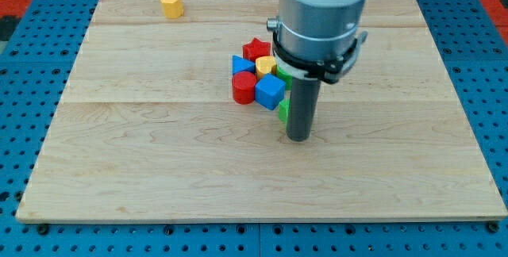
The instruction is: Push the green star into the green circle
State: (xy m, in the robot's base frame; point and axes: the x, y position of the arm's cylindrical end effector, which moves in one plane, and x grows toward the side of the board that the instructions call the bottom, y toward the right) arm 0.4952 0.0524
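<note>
Touching a green block (282,113) mid-board, my tip (299,136), a bare rod gripping nothing, should push gently toward the crowded cluster (255,78), staying centred behind it.

Bright, even light, soft faint shadows, sharp focus, no glare or distortion.

Single elevated front view of board (159,170)

A broad pale grey cylinder, ringed below by a black clamp, narrows into my dark rod and tip (299,138).
</note>
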